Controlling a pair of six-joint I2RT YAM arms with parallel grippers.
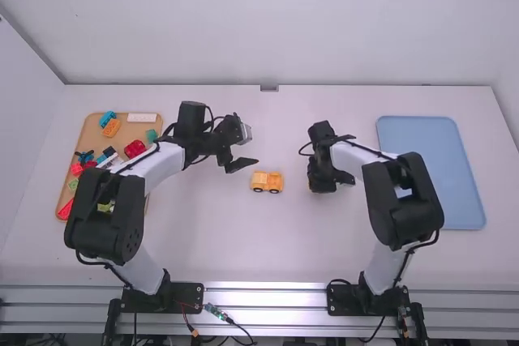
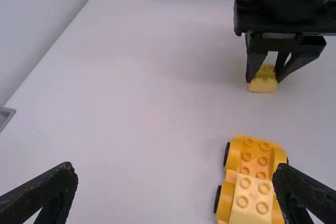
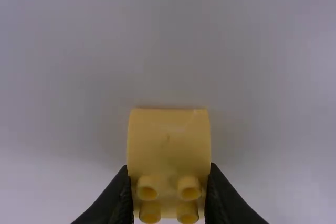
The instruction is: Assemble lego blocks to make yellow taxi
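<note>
Taxi (image 1: pixel 267 181) is located on the table (image 1: pixel 219 241) in the high view, between the left gripper (image 1: pixel 250 147) and the right gripper (image 1: pixel 321 177). It sits apart from the right gripper and close to the left gripper's nearer finger, on the camera's side of it. Wheels (image 1: pixel 259 190) show along the side facing the camera. Beyond the left gripper, on the left arm's outer side, lies a tan tray (image 1: pixel 134 131) bearing loose bricks, among them a red brick (image 1: pixel 135 148), a blue brick (image 1: pixel 107 118) and a white brick (image 1: pixel 142 117). On the right gripper's outer side, past the right arm's forearm, lies a blue tray (image 1: pixel 426 168).

Left wrist view: the left gripper (image 2: pixel 174 169) is spread wide. The taxi is next to one of its fingers, whose tip overlaps the taxi's edge in this view; contact cannot be determined. A pale block (image 2: pixel 252 203) with studs is mounted on one end of the taxi; bare studs show on the other end. Farther from the left gripper, past the taxi, the right gripper is seen pinching a small yellow block (image 2: pixel 262 84).

Right wrist view: the right gripper (image 3: pixel 169 168) is closed on the yellow block, one finger against each side. Four studs stand out on the block's face between the fingers, and its smooth part extends beyond the fingertips. Whether the block touches the table cannot be told.
</note>
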